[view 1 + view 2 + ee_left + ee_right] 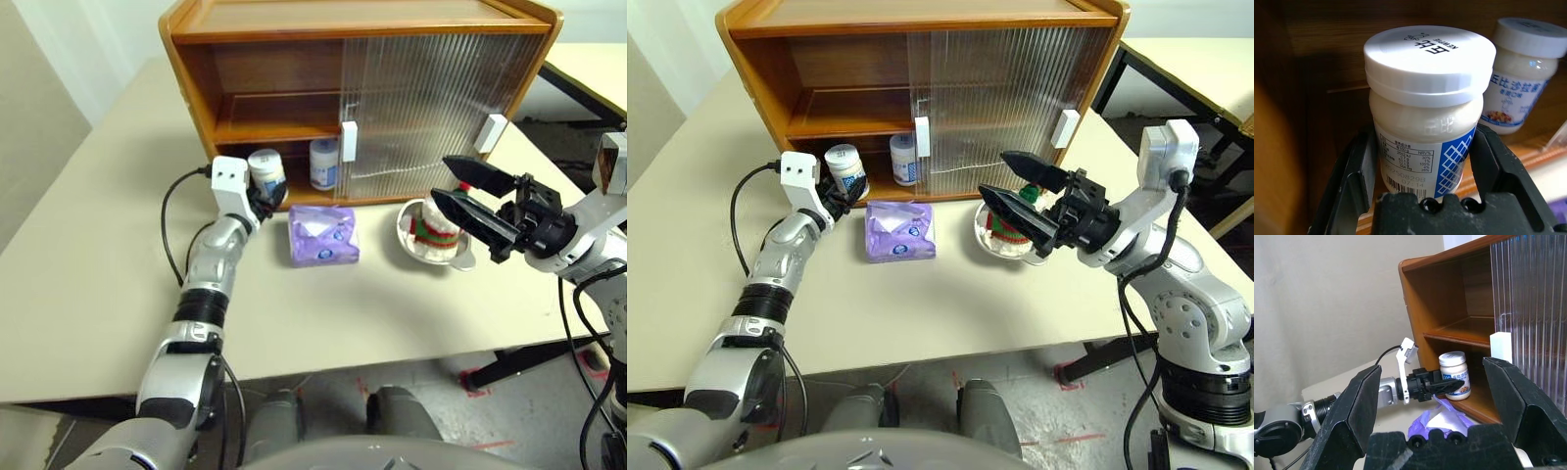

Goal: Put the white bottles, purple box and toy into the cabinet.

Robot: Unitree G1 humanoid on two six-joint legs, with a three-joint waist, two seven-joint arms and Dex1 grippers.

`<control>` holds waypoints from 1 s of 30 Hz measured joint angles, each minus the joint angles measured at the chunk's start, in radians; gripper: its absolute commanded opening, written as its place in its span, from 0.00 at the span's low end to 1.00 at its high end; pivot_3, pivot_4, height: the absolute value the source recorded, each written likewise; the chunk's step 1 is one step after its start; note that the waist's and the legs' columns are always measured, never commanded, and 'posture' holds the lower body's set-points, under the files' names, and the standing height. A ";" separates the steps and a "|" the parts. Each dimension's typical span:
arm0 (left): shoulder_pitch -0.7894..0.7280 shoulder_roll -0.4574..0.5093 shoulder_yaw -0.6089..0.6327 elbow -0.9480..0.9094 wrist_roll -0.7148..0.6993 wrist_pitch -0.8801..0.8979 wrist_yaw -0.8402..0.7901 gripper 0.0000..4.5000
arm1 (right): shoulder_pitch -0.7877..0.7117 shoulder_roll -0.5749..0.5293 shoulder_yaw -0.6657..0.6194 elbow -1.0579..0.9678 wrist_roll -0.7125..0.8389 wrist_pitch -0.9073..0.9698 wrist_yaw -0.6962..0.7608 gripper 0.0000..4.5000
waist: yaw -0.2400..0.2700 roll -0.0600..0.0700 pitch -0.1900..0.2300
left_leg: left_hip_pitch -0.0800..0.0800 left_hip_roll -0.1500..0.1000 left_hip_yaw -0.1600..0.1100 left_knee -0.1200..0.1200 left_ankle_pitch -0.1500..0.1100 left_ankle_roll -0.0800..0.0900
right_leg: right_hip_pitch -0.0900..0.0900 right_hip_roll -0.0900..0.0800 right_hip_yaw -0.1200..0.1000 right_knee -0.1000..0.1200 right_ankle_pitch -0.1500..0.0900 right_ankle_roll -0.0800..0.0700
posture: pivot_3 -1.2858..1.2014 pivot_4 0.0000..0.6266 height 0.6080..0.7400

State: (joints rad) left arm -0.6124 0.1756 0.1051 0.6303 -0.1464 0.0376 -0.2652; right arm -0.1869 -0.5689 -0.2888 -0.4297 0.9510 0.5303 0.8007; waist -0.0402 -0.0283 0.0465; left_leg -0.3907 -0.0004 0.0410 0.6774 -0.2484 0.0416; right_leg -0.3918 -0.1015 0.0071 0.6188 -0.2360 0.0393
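Observation:
My left gripper (265,193) is shut on a white bottle (1425,122) and holds it upright at the open left side of the cabinet (186,69), level with the bottom compartment. A second white bottle (323,164) stands inside that compartment, next to the ribbed sliding door (431,108). On the table in front of the cabinet lies the purple box (323,235). To its right, the toy (431,230) sits in a metal bowl. My right gripper (441,178) hovers open just above the toy with nothing between its fingers.
The metal bowl (462,258) stands in front of the shut right door. The cream table (98,255) has free room to the left and toward its front edge. A black cable (168,225) loops beside my left forearm. Another table (588,69) stands at the back right.

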 measured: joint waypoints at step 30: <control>-0.283 -0.074 0.016 0.520 0.098 -0.227 0.337 0.67 | 0.013 0.000 -0.001 -0.019 0.007 0.000 -0.027 1.00 | -0.020 -0.003 -0.001 | 0.000 -0.001 0.000 0.001 0.000 0.000 | 0.001 0.000 0.000 0.000 0.000 0.004 | 0.45 0.00 1.00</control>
State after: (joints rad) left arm -0.8955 0.1014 0.1208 1.1507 -0.0479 -0.1894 0.0719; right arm -0.1737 -0.5690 -0.2897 -0.4491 0.9576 0.5303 0.7741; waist -0.0602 -0.0312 0.0458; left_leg -0.3908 -0.0016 0.0412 0.6780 -0.2484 0.0415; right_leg -0.3911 -0.1017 0.0068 0.6185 -0.2361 0.0433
